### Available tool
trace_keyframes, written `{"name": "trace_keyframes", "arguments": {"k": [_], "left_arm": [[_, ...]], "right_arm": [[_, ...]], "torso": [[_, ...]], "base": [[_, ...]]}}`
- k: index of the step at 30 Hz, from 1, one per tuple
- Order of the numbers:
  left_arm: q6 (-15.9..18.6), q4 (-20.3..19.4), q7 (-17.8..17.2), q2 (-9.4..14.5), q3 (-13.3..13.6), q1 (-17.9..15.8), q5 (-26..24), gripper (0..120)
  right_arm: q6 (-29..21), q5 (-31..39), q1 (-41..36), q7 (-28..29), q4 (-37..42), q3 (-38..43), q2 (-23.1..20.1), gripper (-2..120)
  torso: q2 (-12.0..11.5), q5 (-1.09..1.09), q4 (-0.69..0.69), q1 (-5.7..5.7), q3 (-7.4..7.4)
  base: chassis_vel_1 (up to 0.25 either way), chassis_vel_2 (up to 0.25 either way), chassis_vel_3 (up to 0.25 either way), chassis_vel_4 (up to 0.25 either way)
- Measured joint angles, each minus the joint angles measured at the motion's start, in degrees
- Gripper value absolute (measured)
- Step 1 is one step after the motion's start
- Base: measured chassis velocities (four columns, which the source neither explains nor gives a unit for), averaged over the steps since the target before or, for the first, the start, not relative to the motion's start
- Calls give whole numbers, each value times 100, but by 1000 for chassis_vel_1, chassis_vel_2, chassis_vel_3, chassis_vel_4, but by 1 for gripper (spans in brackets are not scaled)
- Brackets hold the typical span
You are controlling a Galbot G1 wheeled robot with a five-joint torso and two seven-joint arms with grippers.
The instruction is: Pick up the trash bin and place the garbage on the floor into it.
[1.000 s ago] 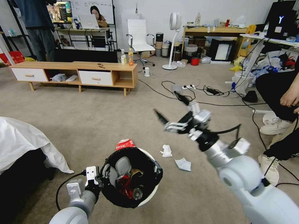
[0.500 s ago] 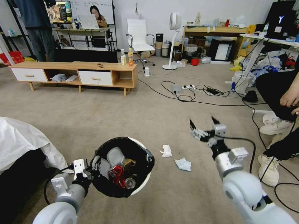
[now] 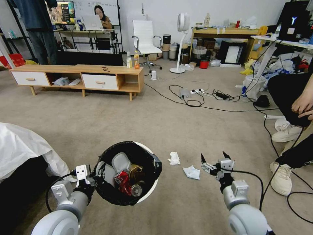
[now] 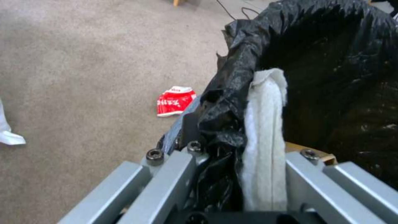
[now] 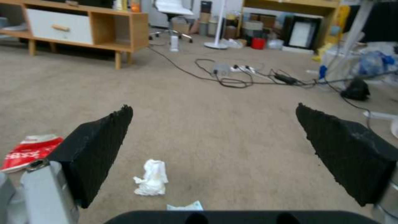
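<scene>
Down low on the right, right gripper [image 3: 213, 160] hangs wide open and empty, dropped closer to the carpet [image 3: 97, 124] than half a second back, when it sat higher and further out. Now sits just beside the flat tissue [image 3: 191, 172], with the crumpled tissue wad [image 3: 174, 158] a bit further toward the bin. Looks like lining up for one of those two, though no telling which yet.

Over on the left, left gripper [image 3: 97, 174] clamped on the rim of the trash bin [image 3: 130, 176], pinching black liner and a white cloth strip [image 4: 265, 137]. Bin held off the floor, slightly higher and tilted compared with a second ago. Already holds a red can [image 3: 122, 179], brown paper and a small bottle.

Still out on the carpet: both tissues plus the red-white wrapper [image 4: 175, 101] behind the bin. So roughly halfway, three bits left.
</scene>
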Motion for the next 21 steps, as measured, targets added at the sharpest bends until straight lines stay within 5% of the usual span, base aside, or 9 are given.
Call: {"name": "trace_keyframes", "arguments": {"k": [13, 21], "left_arm": [[39, -78, -21, 30, 43, 29, -104, 6], [42, -154, -23, 32, 5, 86, -108, 6]], "right_arm": [[89, -139, -171, -40, -7, 297, 268, 100], [114, -179, -191, -59, 8, 299, 277, 100]], "torso": [[0, 1, 0, 0, 0], [0, 1, 0, 0, 0]], "base": [[-4, 2, 4, -4], [-126, 138, 130, -149]]}}
